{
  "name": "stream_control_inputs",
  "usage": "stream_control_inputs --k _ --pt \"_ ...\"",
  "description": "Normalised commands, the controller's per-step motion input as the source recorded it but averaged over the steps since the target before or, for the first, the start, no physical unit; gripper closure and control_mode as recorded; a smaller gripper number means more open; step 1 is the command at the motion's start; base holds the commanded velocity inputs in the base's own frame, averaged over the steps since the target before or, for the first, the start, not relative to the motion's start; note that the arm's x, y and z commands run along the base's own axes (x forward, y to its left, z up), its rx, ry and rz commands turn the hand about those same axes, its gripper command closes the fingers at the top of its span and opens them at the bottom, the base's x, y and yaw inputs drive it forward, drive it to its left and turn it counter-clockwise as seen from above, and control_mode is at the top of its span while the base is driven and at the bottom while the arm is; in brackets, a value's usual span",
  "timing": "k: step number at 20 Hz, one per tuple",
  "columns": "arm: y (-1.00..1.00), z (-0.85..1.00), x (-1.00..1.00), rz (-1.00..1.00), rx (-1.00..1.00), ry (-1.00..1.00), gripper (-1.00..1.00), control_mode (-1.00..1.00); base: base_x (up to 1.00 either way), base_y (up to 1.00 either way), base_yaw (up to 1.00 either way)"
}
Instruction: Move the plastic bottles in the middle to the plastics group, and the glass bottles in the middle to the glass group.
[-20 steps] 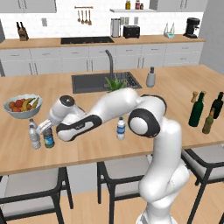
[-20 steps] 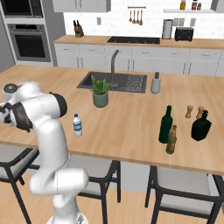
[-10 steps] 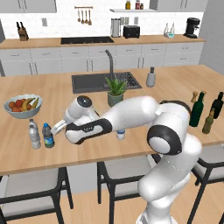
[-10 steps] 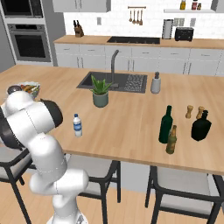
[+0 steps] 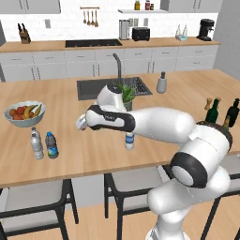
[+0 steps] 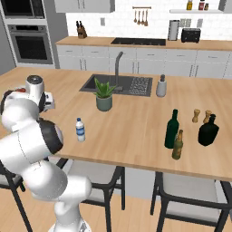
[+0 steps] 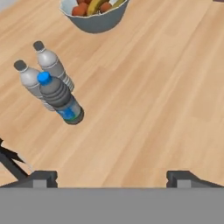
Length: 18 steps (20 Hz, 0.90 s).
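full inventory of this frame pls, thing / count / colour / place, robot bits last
Blue-capped water bottle: 1, blue-tinted, left end of island, beside the grey-labelled ones.
Grey-labelled water bottles: 2, clear; the hand view shows two pale bottles there.
Blue-capped water bottle: 1, clear, blue label, middle front of island.
Tall green bottle: 1, dark green, right part of island.
Olive-brown bottle: 1, just in front of the green one.
Blackish bottle: 1, squat, far right.
Wooden shakers: 2, tan, behind the dark bottles.
Fruit bowl: 1, grey, left rear.
Potted plant: 1, green, by sink.
Sink: 1, dark, island centre.
Grey dispenser: 1, right of sink.
Gripper: 1, open, empty, above the island right of the left bottles.
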Motion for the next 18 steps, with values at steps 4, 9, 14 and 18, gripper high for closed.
stream_control_inputs --k 4,9,14,18 --pt "-1.0 0.09 -0.13 -0.19 -0.01 0.14 -1.0 -1.0 0.0 0.0 0.0" --pt "-0.93 0.0 -0.12 -0.16 -0.05 0.04 -1.0 -1.0 0.0 0.0 0.0" --pt "-0.57 0.0 -0.01 -0.16 -0.07 0.0 -1.0 -1.0 0.0 0.0 0.0" --pt "-0.26 0.07 0.0 -0.16 0.0 0.06 -1.0 -1.0 0.0 0.0 0.0"
